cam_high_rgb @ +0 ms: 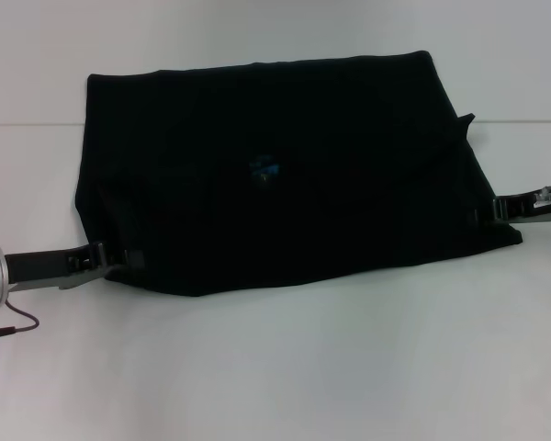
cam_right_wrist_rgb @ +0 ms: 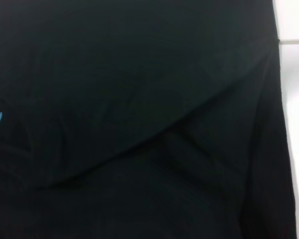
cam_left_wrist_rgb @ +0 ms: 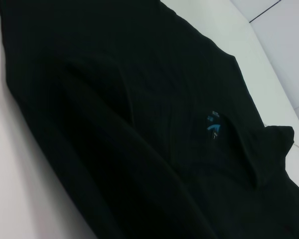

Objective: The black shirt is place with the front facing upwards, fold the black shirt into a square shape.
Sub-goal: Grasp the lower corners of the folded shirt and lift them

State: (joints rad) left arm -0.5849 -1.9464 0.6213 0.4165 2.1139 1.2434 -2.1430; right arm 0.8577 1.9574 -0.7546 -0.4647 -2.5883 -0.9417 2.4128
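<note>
Both hands [cam_high_rgb: 119, 260] [cam_high_rgb: 492, 210] at black shirt [cam_high_rgb: 285, 165] corners

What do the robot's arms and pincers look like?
The left pincer is black, on a dark arm with a shiny silver round part and a thin dark red cable. The right pincer is black too, with a dark arm and a small silvery piece. No markings show.
</note>
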